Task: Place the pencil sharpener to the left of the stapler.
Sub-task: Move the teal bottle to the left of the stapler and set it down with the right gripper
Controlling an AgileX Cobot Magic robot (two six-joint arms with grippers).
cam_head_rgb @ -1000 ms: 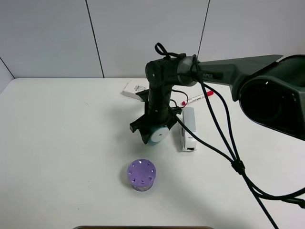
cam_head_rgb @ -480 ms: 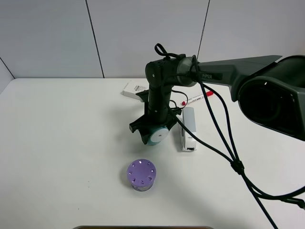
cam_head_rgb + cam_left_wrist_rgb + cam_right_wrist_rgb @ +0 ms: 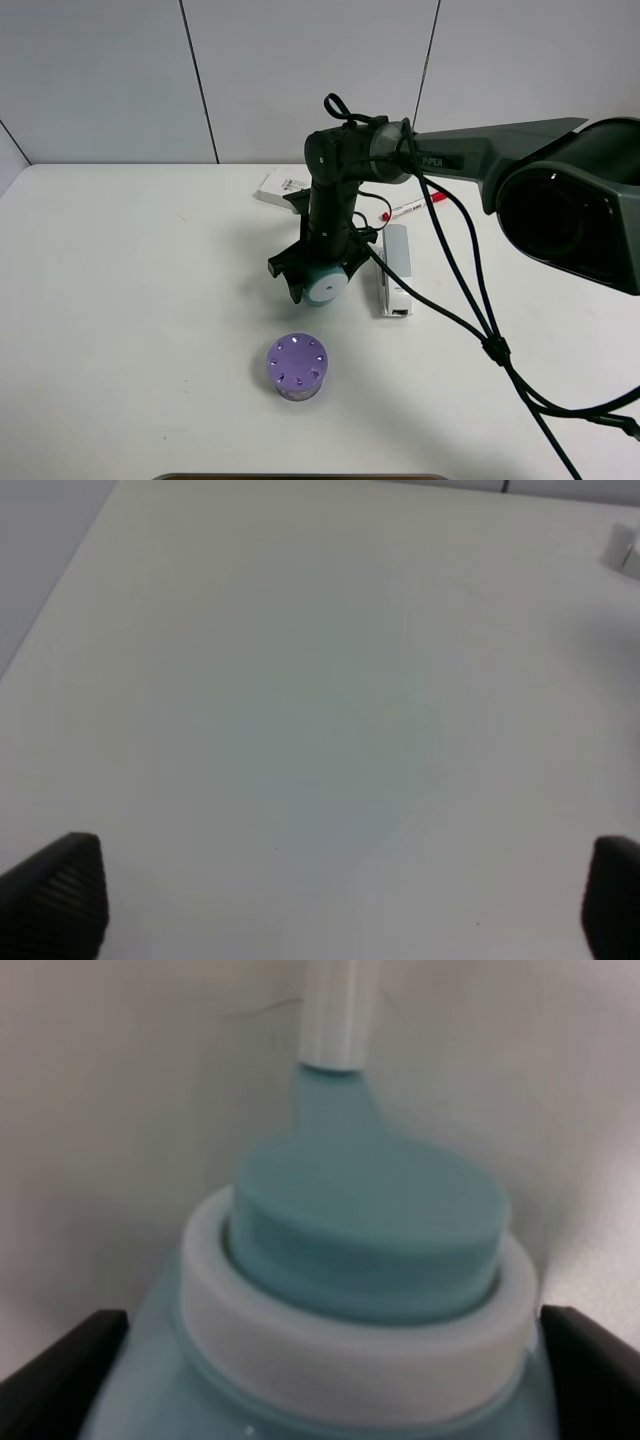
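Note:
The teal pencil sharpener [image 3: 325, 286] has its round white face turned toward the overhead camera, and my right gripper [image 3: 320, 272] is shut on it. It sits just left of the grey-and-white stapler [image 3: 396, 268], which lies lengthwise on the table. The right wrist view is filled by the pencil sharpener [image 3: 365, 1260], with its white ring and white knob, held between the dark fingertips [image 3: 60, 1375] of my right gripper [image 3: 325, 1385]. Whether it rests on the table I cannot tell. My left gripper [image 3: 335, 900] is open over bare white table, and it does not show in the overhead view.
A purple round cylinder [image 3: 297, 367] with holes on top stands in front of the sharpener. Behind the stapler lies a red-capped white marker [image 3: 412, 208], and a flat white box [image 3: 279, 187] is behind the arm. Black cables [image 3: 480, 320] trail across the table's right side.
My right gripper has shifted slightly to the left with the sharpener, widening the gap to the stapler. Nothing else moved.

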